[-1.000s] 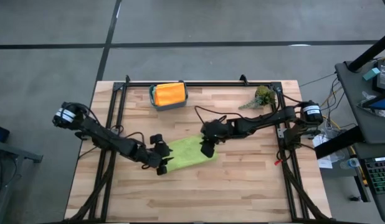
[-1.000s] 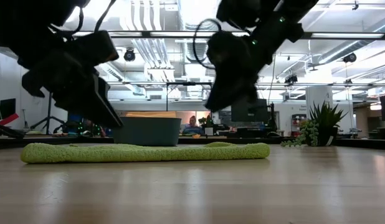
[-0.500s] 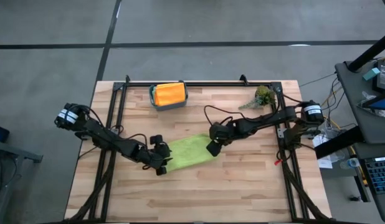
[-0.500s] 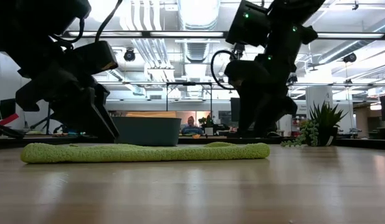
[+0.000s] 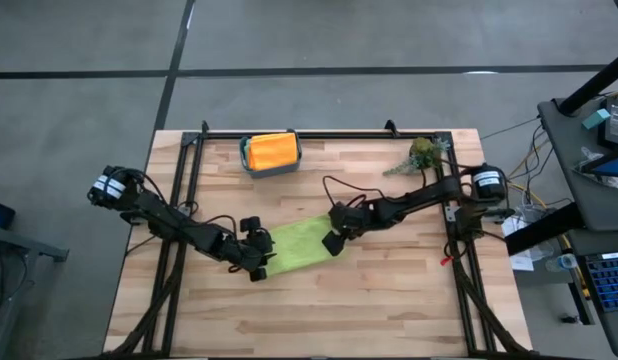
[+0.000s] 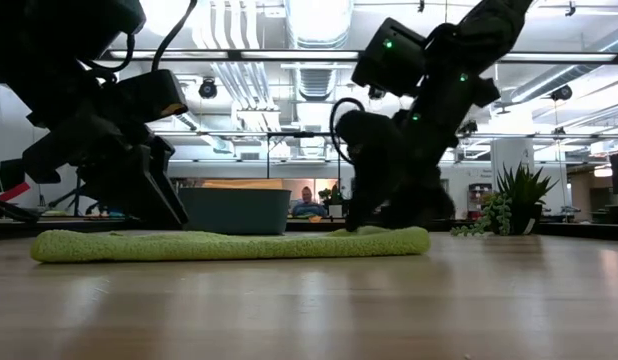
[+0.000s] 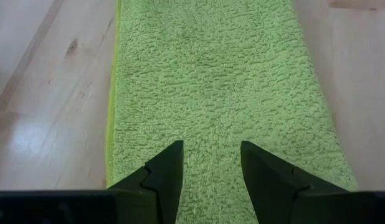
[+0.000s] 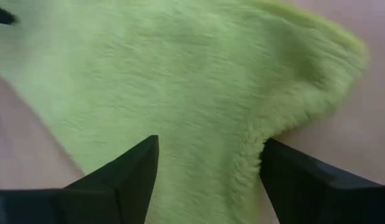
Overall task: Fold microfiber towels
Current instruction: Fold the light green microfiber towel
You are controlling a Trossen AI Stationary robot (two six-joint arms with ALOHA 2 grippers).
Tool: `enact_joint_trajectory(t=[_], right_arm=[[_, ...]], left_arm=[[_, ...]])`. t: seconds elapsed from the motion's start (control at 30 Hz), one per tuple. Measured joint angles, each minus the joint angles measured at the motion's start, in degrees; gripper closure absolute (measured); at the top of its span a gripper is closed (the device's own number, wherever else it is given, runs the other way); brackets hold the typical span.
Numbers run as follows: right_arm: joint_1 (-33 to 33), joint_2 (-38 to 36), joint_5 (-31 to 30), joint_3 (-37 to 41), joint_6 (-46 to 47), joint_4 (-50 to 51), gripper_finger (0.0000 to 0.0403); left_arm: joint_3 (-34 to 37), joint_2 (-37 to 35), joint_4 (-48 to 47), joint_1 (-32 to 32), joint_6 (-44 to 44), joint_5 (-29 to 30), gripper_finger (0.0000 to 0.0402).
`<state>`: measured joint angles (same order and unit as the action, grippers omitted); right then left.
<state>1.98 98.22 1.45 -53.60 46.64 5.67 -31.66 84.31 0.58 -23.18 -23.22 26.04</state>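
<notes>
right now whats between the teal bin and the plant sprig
Bare wood of the table, nothing else, between the teal bin and the plant sprig; the high view shows it.

Lime green microfiber towel (image 6: 229, 244) lies flat in a long low strip on the pale wooden table (image 6: 309, 310). Left tool (image 6: 139, 195) low over its left end. Right tool (image 6: 374, 215) down at its right end. Dark teal bin (image 6: 237, 211) behind the towel. Spiky green plant sprig (image 6: 509, 205) far right. Office room beyond.
</notes>
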Motion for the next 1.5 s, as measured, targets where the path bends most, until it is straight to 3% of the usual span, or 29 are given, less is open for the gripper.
enact_joint_trajectory(t=[0.23,0.43,0.63,0.8,0.93,1.2,1.37,1.5], right_arm=[[0.15,1.28,1.58,0.09,-0.17,-4.73,0.0194],[0.13,1.35,1.53,0.17,-1.18,-4.98,0.0291],[0.12,1.35,1.38,0.17,-4.02,-5.66,0.0384],[-0.61,-0.77,1.58,0.22,-6.03,-2.61,0.0393],[-1.54,-4.39,0.6,-0.31,-6.76,5.57,0.0393],[-1.86,-9.6,-6.09,-6.93,-4.31,30.42,0.0394],[-1.54,-8.18,-6.42,-10.65,-3.09,30.42,0.0394],[-0.87,-4.35,-5.76,-13.87,-3.58,26.72,0.0394]], left_arm=[[0.02,0.0,0.03,0.03,-0.02,0.0,0.0257],[-0.44,-0.13,-0.86,0.03,0.03,-0.02,0.0257],[-5.24,-8.01,-20.05,-1.72,-1.86,-1.41,0.0266],[-2.85,-13.56,-23.97,-3.39,-2.03,-6.7,0.0278],[2.29,-14.37,-18.66,-4.07,-5.67,-7.13,0.0286],[11.4,-9.92,7.24,-4.07,-5.94,-5.11,0.0299],[12.68,-5.36,14.79,-4.02,-5.84,-0.39,0.03],[12.67,-0.6,19.81,-3.89,-4.9,-0.19,0.03]])
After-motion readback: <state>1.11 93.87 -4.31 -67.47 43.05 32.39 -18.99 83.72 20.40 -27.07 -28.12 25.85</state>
